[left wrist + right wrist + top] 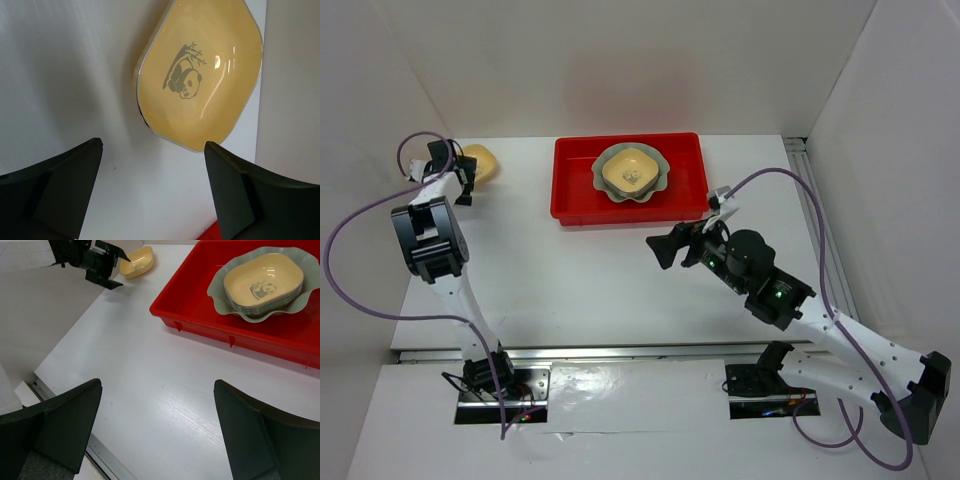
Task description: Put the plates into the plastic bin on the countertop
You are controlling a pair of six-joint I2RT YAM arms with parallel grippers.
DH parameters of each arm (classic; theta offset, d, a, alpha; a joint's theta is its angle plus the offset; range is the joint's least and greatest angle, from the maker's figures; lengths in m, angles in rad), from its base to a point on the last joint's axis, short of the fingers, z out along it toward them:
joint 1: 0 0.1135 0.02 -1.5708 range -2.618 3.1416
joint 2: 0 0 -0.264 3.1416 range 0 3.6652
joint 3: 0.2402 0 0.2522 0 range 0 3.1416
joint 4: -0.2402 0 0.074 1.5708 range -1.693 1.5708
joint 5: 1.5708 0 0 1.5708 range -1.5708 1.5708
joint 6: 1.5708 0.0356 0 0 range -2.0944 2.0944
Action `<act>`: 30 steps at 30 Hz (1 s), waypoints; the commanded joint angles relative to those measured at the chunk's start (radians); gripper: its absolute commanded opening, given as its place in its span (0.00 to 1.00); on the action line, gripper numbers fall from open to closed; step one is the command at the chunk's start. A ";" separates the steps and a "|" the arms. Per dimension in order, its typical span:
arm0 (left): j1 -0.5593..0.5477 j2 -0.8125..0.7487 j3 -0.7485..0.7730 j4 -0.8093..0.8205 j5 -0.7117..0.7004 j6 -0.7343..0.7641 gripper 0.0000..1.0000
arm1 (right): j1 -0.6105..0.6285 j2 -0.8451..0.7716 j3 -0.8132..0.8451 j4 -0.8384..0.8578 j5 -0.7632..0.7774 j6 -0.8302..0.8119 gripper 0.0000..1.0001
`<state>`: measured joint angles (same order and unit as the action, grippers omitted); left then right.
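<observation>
Countertop (60, 75); panda (184, 77) on dish (210, 120), L and R wrist

No legible text; only grey panda drawings (183, 76) inside yellow dishes (225, 107).

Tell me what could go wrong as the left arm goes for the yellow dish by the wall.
The dish sits close to the wall, so one of the left fingers may strike it or shove the dish away. The stack in the bin already stands high; another dish set off-centre could slide off.
</observation>
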<state>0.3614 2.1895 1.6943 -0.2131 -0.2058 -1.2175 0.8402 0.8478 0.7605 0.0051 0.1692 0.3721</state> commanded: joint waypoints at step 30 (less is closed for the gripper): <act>-0.047 0.230 0.292 -0.230 -0.147 -0.217 0.56 | 0.017 -0.084 -0.078 0.056 0.121 -0.012 1.00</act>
<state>0.3050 2.3894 1.9541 -0.3988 -0.3401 -1.4166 0.8486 0.7765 0.6933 0.0227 0.2661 0.3687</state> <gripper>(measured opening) 0.559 0.999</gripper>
